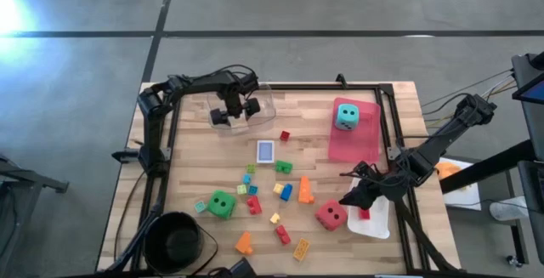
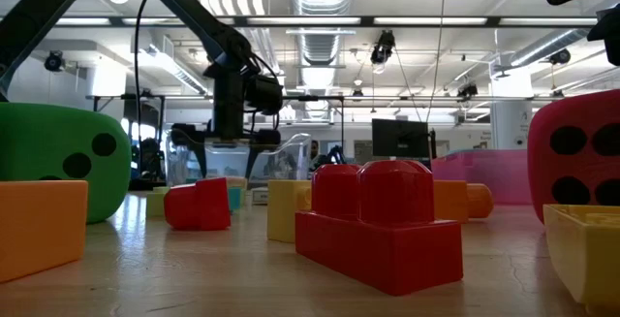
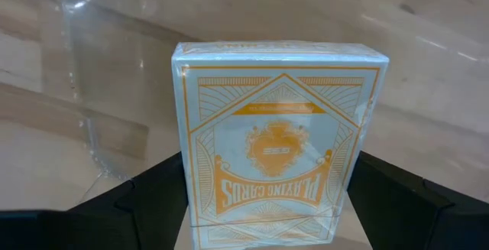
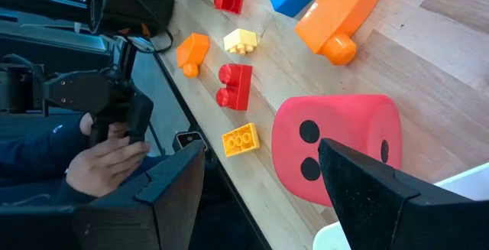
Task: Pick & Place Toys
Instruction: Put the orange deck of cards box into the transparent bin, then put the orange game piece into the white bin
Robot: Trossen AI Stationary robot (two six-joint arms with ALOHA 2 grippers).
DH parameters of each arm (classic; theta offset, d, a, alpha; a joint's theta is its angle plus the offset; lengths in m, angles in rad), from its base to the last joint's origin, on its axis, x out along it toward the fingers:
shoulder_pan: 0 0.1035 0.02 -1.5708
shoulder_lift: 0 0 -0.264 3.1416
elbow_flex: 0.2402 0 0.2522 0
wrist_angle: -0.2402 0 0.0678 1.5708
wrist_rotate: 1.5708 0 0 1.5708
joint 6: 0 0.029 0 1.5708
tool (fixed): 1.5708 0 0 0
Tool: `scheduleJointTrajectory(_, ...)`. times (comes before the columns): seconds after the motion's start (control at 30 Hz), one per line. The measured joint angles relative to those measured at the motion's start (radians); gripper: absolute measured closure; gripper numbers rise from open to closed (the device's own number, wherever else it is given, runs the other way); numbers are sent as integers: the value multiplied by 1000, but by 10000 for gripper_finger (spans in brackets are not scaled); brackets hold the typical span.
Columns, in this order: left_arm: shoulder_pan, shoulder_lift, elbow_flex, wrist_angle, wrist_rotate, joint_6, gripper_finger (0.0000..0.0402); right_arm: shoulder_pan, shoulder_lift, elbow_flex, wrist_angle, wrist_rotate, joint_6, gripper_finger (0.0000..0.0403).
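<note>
A white and orange playing-card box point(image 3: 275, 143) sits between the fingers of my left gripper point(image 1: 231, 115), which points down into the clear tray point(image 1: 255, 108) at the table's far left. A blue card box point(image 1: 266, 151) lies flat on the table. Loose bricks point(image 1: 285, 191), a green die point(image 1: 222, 203) and a red die point(image 1: 331, 216) lie on the near half. A teal die point(image 1: 346, 115) sits on the pink tray point(image 1: 357, 146). My right gripper point(image 4: 263, 196) hangs open just right of the red die point(image 4: 336, 147), touching nothing. My left gripper pinches the card box by its two long narrow sides point(image 3: 186, 181) between its two fingers. The fingers come from above, pointing down along the box. The box stands on end with its face toward the wrist camera. Whether its lower end rests on the tray, I cannot tell.
A white tray point(image 1: 376, 224) with one red brick point(image 1: 364, 213) lies under my right arm. A black bowl point(image 1: 174, 240) stands at the near left corner. A person's hand point(image 4: 103, 162) holds a controller beyond the table's near edge.
</note>
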Motion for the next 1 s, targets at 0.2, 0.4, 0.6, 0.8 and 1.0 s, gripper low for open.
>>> scheduleJointTrajectory(0.2,-2,-1,0,2,-4,0,70,0,0,0,0,0,-1,151)
scheduleJointTrajectory(0.4,-2,-1,0,13,-5,0,13,0,0,0,0,0,0,151)
scheduleJointTrajectory(0.6,-2,-1,0,25,3,-9,2,0,0,0,0,0,-1,151)
scheduleJointTrajectory(0.8,0,-20,0,29,44,6,2,0,0,0,0,0,-1,151)
scheduleJointTrajectory(1.0,0,-104,0,14,35,-8,5,0,0,0,0,0,0,151)
